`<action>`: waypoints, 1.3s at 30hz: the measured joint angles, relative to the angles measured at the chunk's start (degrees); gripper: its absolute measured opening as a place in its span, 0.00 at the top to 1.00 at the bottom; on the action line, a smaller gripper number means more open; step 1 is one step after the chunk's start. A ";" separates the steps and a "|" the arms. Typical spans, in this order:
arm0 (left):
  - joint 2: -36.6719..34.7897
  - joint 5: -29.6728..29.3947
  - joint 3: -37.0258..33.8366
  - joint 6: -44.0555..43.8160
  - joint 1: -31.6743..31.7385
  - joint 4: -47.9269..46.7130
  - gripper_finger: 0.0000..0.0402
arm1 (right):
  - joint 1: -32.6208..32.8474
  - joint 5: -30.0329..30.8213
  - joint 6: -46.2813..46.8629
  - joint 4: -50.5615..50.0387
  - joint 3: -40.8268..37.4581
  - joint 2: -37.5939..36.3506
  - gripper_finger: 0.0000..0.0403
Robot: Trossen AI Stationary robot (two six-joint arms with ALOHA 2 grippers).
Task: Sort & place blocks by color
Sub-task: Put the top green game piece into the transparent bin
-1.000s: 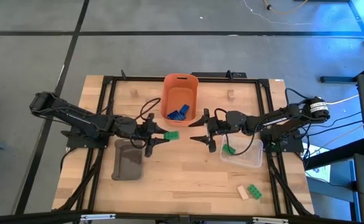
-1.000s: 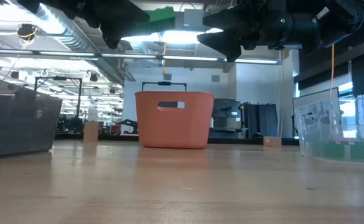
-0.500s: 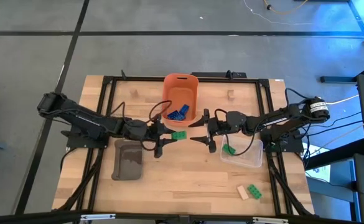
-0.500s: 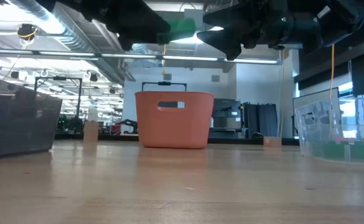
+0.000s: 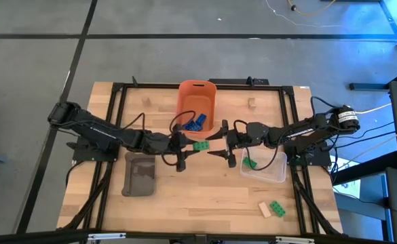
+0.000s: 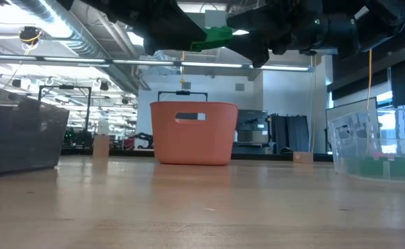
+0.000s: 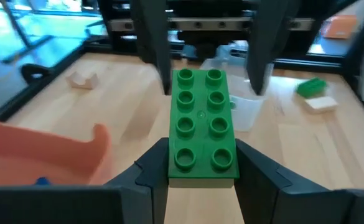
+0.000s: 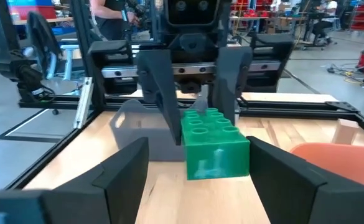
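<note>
Green brick (image 5: 202, 146) held in the air near the middle of the table, just in front of the orange bin (image 5: 197, 88), studs up. Left gripper (image 5: 186, 150) has its two fingers closed on the brick's long sides; the left wrist view shows the eight studs (image 7: 201, 127) between the dark fingers (image 7: 150, 171). In the low view the brick (image 6: 212, 38) hangs well above the tabletop, higher than the bin rim (image 6: 194, 105).

Right gripper (image 5: 220, 143) faces the left one across a short gap, just beside the brick's free end, fingers spread wide and holding nothing. In the right wrist view the brick (image 8: 214, 151) sits between the right fingers (image 8: 121, 168) but apart from them.

Blue bricks (image 5: 193, 123) lie inside the orange bin at the middle of the far edge. One green brick (image 5: 250, 163) lies in the clear tub (image 5: 274, 174) toward the right edge. A green brick (image 5: 277, 208) and a tan brick (image 5: 265, 210) lie touching near the near right corner. Two tan bricks sit near the far edge, one left of the bin (image 5: 147, 102), one right (image 5: 252, 104). Grey tray (image 5: 139, 174) toward the left edge.
</note>
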 joint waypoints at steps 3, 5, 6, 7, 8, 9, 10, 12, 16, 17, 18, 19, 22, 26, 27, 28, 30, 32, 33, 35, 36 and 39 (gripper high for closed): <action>0.00 -1.45 0.00 -0.01 -0.03 0.35 0.68 | -0.08 0.17 -0.02 -0.03 0.00 0.00 0.34; 0.00 -1.01 0.00 -0.01 -0.03 0.64 0.68 | -0.02 0.11 -0.03 -0.03 0.00 0.00 0.34; 0.00 -0.97 0.00 -0.01 -0.03 0.71 0.68 | -0.02 0.01 -0.01 -0.03 0.00 0.00 0.34; 0.00 -0.99 0.00 -0.03 -0.03 0.78 0.68 | -0.02 0.00 -0.02 -0.03 0.00 0.00 0.34; 0.00 -0.99 0.00 -0.03 -0.01 0.78 0.68 | -0.03 0.00 -0.03 -0.04 0.00 0.00 0.34; 0.00 -0.99 0.00 -0.03 -0.01 0.82 0.68 | -0.04 0.00 -0.03 -0.06 0.00 0.00 0.34; 0.00 -0.99 0.00 -0.03 -0.01 0.97 0.68 | -0.02 -0.01 -0.03 -0.05 0.00 0.00 0.34; 0.00 -0.59 0.00 -0.05 -0.01 1.75 0.68 | -0.02 -0.12 -0.03 -0.05 0.00 0.00 0.34; -0.02 2.43 0.00 -0.19 0.03 2.87 0.68 | 0.00 -0.35 -0.03 -0.05 0.00 0.00 0.34; -0.02 2.49 0.00 -0.19 0.01 2.90 0.68 | 0.00 -0.35 -0.01 -0.05 0.00 0.00 0.34; -0.02 2.67 0.00 -0.19 -0.01 3.00 0.68 | 0.00 -0.34 -0.01 -0.05 0.00 0.00 0.34; -0.02 2.66 0.00 -0.19 0.01 3.07 0.68 | 0.00 -0.33 -0.01 -0.04 0.00 0.00 0.34; -0.02 2.84 0.00 -0.20 0.01 3.07 0.68 | 0.00 -0.32 0.03 0.13 0.00 0.00 0.34; 1.50 3.20 -0.07 -0.37 0.79 3.56 0.68 | 0.00 -0.31 0.01 0.26 0.00 0.00 0.34; 1.93 3.35 -0.07 -0.40 0.97 4.40 0.68 | 0.00 -0.29 0.01 0.33 0.00 0.00 0.34; 2.34 3.61 -0.03 -0.40 1.21 5.20 0.68 | 0.00 -0.29 0.01 0.29 0.00 0.00 0.34; 2.62 3.98 -0.04 -0.40 1.74 5.22 0.68 | 0.00 -0.26 0.01 0.28 0.00 0.00 0.35; 2.60 4.06 -0.03 -0.41 1.97 5.90 0.68 | 0.00 -0.26 0.00 -0.01 0.00 0.00 0.36; 2.58 4.11 -0.02 -0.40 2.05 6.09 0.68 | 0.00 -0.17 0.02 -0.06 0.00 0.00 0.38; 2.60 4.12 -0.02 -0.40 2.09 6.17 0.68 | -0.02 -0.07 0.14 -0.05 0.00 0.00 0.41; 2.60 4.13 -0.02 -0.35 2.09 6.25 0.68 | -0.02 -0.07 0.14 -0.07 0.00 0.00 0.42; 2.60 4.33 -0.02 -0.36 2.07 6.31 0.68 | -0.02 0.01 0.27 -0.02 0.00 0.00 0.49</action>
